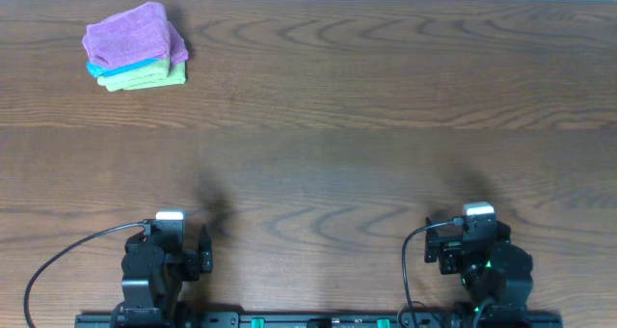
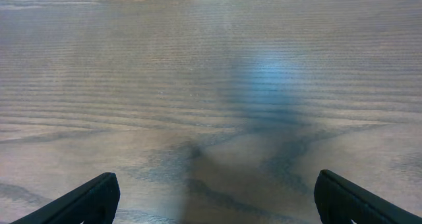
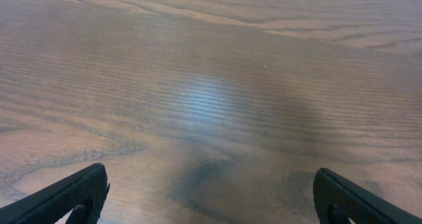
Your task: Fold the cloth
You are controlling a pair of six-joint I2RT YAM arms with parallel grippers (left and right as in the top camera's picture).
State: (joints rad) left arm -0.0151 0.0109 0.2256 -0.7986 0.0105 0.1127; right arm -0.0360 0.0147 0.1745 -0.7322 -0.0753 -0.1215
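Note:
The lilac cloth [image 1: 133,35] lies folded on top of a small stack at the far left of the table, seen only in the overhead view. My left gripper [image 1: 183,233] sits at the near edge on the left, far from the cloth. In the left wrist view its fingers [image 2: 212,197] are spread wide over bare wood, open and empty. My right gripper [image 1: 472,230] sits at the near edge on the right. Its fingers [image 3: 211,194] are also spread wide, open and empty, over bare wood.
Under the lilac cloth lie a bright blue folded cloth [image 1: 96,69] and a yellow-green folded cloth [image 1: 145,77]. The wooden table [image 1: 366,125] stretches between the stack and both arms. Cables run from both wrist cameras at the near edge.

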